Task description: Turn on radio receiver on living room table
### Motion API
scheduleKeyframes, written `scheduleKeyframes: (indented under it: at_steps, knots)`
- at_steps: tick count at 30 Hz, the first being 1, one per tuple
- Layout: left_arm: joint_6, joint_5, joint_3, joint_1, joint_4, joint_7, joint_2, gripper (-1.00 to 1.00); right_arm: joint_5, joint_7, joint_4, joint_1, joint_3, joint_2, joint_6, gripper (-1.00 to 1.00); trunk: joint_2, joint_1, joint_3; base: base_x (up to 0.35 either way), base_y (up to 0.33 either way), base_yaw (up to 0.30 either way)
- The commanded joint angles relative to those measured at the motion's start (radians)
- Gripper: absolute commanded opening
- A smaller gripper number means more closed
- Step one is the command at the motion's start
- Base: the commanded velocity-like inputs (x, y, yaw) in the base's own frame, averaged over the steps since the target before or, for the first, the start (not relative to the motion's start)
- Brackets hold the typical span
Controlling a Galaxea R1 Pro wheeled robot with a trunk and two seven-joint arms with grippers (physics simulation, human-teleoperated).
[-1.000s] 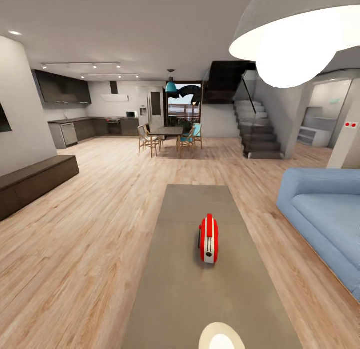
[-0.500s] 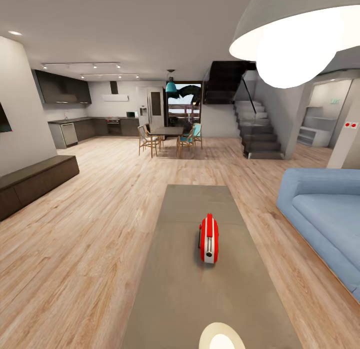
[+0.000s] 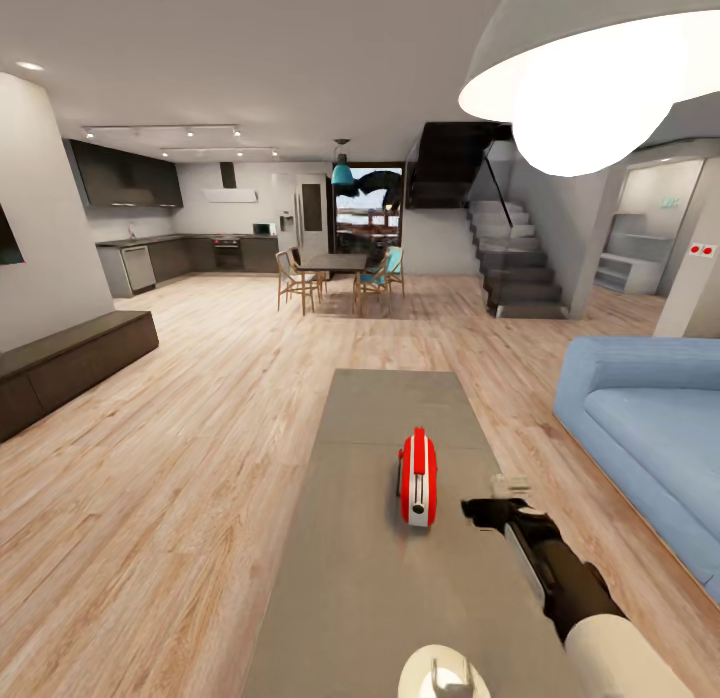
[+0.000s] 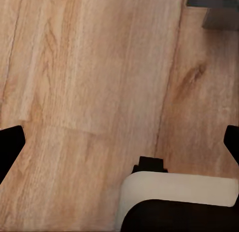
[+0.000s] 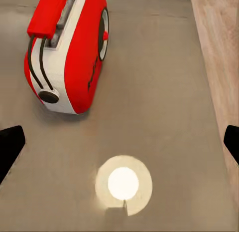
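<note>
The radio receiver (image 3: 417, 477) should be approached squarely on the worktop (image 3: 350, 588); the right gripper (image 3: 490, 508) is held with jaws wide.

Head cam sits high and looks forward and slightly down along the table (image 3: 380, 578), which runs up the frame's middle, with the lamp (image 3: 590, 68) close at upper right and the kitchen (image 3: 180, 228) far back at upper left. Left wrist cam is aimed down at the floor (image 4: 94, 82) from fairly near; a grey corner peeks in at upper right. Right wrist cam looks down on the table (image 5: 159, 92) from close up, radio (image 5: 69, 52) at upper left. It shares the radio (image 3: 417, 478), tabletop and lamp reflection (image 5: 123, 184) with the head view.
</note>
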Motion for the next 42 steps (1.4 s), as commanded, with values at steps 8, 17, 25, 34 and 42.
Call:
scheduleKeyframes:
  at_steps: [8,17,25,34,42]
  knots:
    - [-0.015,0.001,0.002,0.000,0.090,0.000,0.008,1.00,-0.001,-0.001,-0.124,-0.088,0.000,0.009,0.131,1.00,0.000,0.000,0.000,0.000,0.000,0.000]
    - [-0.014,0.003,0.002,0.000,0.177,-0.001,0.002,1.00,-0.001,-0.003,-0.134,-0.218,-0.007,0.002,0.236,1.00,0.000,0.000,0.000,0.000,0.000,0.000]
    - [-0.014,0.007,0.002,0.000,0.244,-0.007,-0.005,1.00,-0.003,-0.029,-0.129,-0.254,-0.008,-0.001,0.260,1.00,0.000,0.000,0.000,0.000,0.000,0.000]
    - [-0.013,0.010,0.002,0.000,0.254,-0.010,-0.010,1.00,-0.006,-0.031,-0.111,-0.256,-0.008,0.000,0.261,1.00,0.000,0.000,0.000,0.000,0.000,0.000]
    - [-0.013,0.010,0.002,0.000,0.254,-0.010,-0.011,1.00,-0.007,-0.031,-0.098,-0.256,-0.008,0.002,0.261,1.00,0.000,0.000,0.000,0.000,0.000,0.000]
